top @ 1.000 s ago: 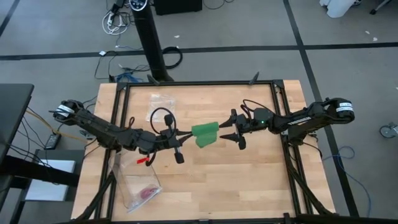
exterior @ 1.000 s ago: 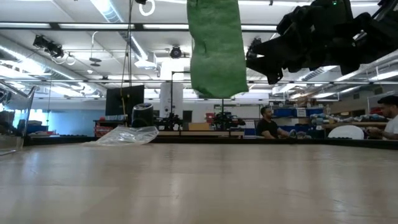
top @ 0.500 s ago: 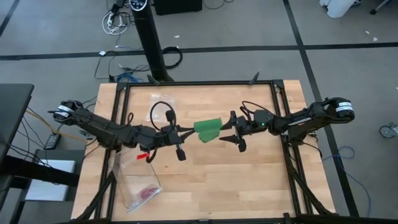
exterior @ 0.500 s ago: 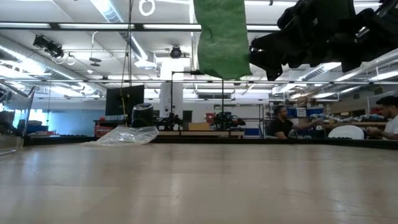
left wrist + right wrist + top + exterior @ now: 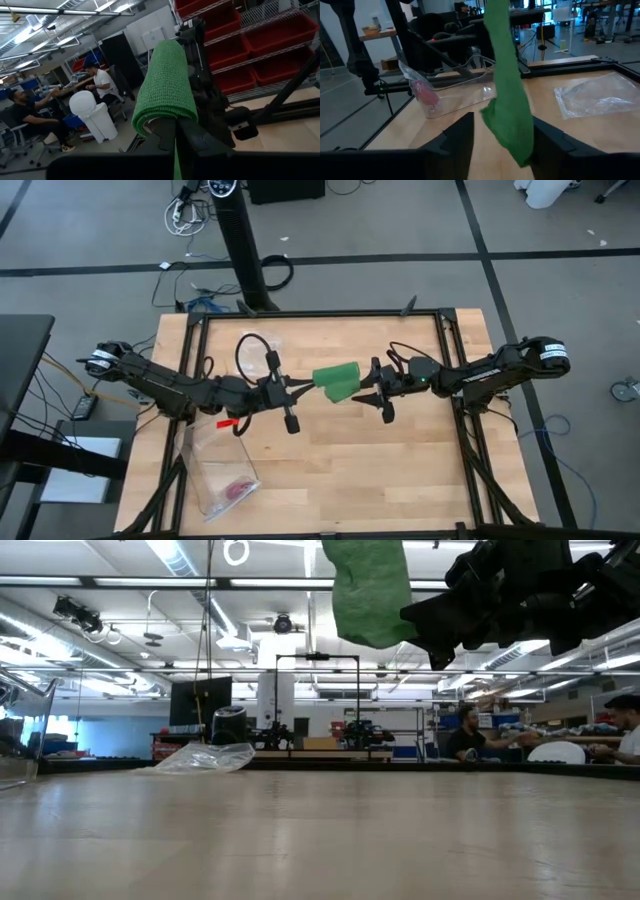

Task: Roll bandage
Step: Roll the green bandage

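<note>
I hold the bandage point(image 5: 336, 381) up in the air over the middle of the desk point(image 5: 330, 470), between my two arms, with none of it touching the wood. My left fingers point(image 5: 291, 389) are clamped on its rolled end: from the left wrist the green roll point(image 5: 166, 90) rises straight out of the pinch, wound into a hollow tube. My right fingers point(image 5: 372, 391) stand apart, one on either side of the loose tail point(image 5: 507, 90), which hangs down between them without being pinched. In the low view the strip point(image 5: 372, 590) dangles well above the desk beside my right arm. A clear plastic bag point(image 5: 260, 340) lies near the far edge, and another bag point(image 5: 222, 476) with a small pink item point(image 5: 236, 489) lies at the near left.
</note>
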You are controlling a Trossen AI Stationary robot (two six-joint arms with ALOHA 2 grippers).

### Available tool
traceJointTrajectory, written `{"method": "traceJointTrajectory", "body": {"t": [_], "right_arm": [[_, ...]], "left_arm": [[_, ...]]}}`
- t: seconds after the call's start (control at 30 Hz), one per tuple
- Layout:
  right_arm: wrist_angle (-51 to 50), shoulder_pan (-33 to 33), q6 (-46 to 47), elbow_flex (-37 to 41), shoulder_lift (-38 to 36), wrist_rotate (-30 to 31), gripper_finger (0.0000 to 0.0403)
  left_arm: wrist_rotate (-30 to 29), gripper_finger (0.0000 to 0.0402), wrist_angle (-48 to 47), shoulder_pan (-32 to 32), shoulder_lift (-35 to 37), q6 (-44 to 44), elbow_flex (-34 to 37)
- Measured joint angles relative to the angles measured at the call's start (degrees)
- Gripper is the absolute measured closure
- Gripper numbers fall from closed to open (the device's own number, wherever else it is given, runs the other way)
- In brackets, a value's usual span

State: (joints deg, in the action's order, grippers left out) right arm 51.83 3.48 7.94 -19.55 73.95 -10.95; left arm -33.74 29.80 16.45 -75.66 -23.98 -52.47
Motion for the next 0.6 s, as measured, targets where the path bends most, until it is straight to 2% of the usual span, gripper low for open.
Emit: {"method": "traceJointTrajectory", "body": {"t": [0.27,0.47,0.6], "right_arm": [[0.11,-0.37,0.60,0.00,0.00,-0.05,0.0388],[3.49,-3.22,4.39,0.00,0.02,-3.72,0.0393],[5.55,-5.94,5.08,0.00,-0.02,-3.66,0.0399]], "left_arm": [[-1.39,0.0398,1.09,-1.08,0.01,-0.93,0.06],[-7.05,0.0398,-1.56,-3.43,0.02,-0.95,2.82],[-9.15,0.0398,-1.55,-4.85,0.02,0.44,6.40]]}}
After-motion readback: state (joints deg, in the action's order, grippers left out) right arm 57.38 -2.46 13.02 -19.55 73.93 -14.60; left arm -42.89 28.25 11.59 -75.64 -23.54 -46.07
